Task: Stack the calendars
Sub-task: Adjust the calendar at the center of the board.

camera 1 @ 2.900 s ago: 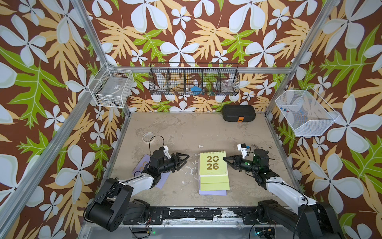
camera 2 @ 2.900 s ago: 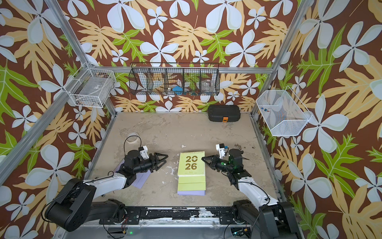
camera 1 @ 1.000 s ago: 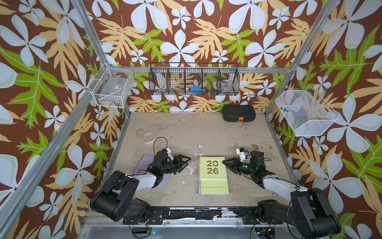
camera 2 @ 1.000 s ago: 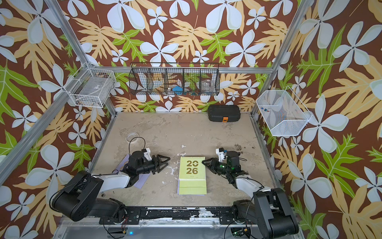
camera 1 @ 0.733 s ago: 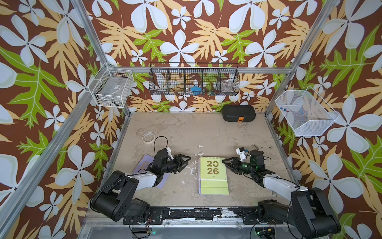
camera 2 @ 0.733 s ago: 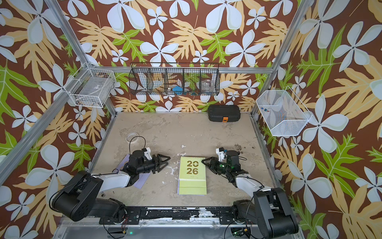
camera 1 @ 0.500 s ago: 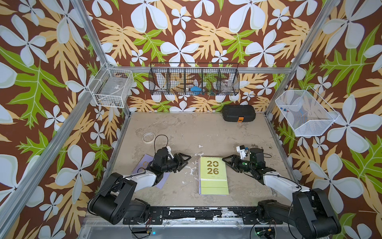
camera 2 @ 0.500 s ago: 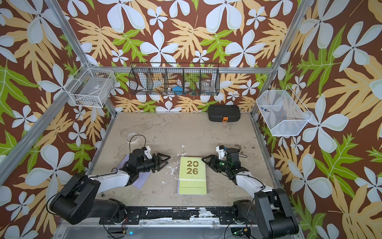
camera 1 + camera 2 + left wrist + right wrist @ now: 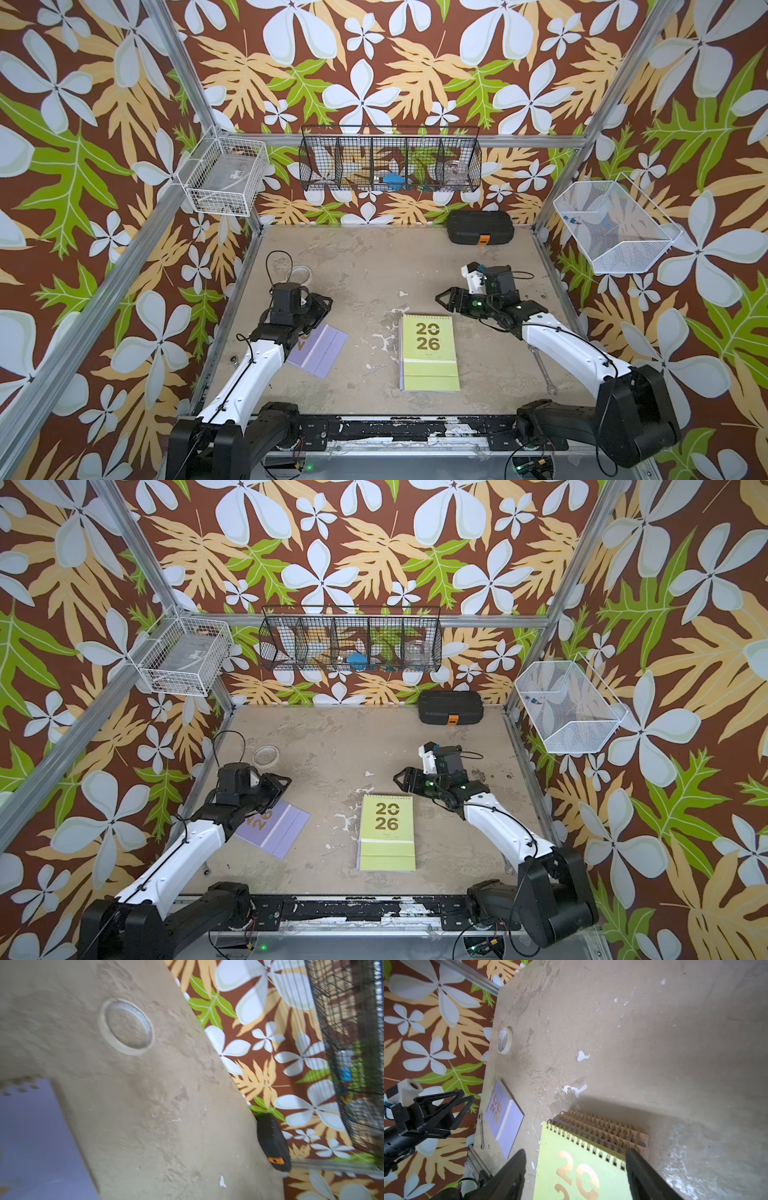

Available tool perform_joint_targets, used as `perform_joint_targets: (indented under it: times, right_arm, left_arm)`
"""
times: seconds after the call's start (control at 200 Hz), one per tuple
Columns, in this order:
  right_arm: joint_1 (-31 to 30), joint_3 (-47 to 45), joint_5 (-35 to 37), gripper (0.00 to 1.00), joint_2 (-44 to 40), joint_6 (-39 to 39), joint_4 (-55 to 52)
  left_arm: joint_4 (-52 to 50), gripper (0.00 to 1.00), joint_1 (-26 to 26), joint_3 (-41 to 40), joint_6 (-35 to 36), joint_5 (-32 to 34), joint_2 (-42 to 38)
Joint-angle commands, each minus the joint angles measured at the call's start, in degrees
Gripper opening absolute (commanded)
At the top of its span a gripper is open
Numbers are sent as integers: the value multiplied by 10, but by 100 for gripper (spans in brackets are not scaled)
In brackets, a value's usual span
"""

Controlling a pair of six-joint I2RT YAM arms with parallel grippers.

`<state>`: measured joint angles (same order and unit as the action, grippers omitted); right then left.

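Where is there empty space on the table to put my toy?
The widest bare patch is central, between the black case, the roll of tape and the lime green calendar stack. Crowded: around the lilac calendar and the wrench.

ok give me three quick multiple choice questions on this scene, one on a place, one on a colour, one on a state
1. Where is the lilac calendar?
A) on the stack
B) flat on the table by the left gripper
C) below the right gripper

2. What colour is the stack's top calendar?
A) pink
B) lilac
C) green

3. How is the right gripper?
A) open, holding nothing
B) shut on the top calendar
C) shut on the lilac calendar

Answers:
1 B, it lies alone beside the left gripper, apart from the stack.
2 C, the cover on top is lime green.
3 A, the right wrist view shows its fingers spread wide with nothing gripped.
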<state>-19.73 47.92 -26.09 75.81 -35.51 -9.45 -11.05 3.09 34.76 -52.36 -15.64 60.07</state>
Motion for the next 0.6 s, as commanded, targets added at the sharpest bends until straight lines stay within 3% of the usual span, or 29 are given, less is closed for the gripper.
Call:
perform_joint_targets:
  times: [0.0, 0.055, 0.165, 0.37, 0.596]
  right_arm:
    - [-37, 57, 53, 77, 38, 32, -27]
    - [-52, 93, 56, 79, 67, 41, -31]
    - [-72, 171, 48, 81, 128, 53, -52]
    - [-113, 284, 47, 84, 216, 65, -74]
    - [-167, 387, 35, 86, 314, 67, -92]
  left_arm:
    - [-71, 32, -35, 2, 17, 33, -2]
    - [-74, 24, -50, 3, 9, 47, -5]
    - [-88, 0, -68, -6, -17, 115, -23]
    - [-106, 0, -99, -34, -86, 197, -48]
    - [-111, 0, -149, -59, -127, 206, -42]
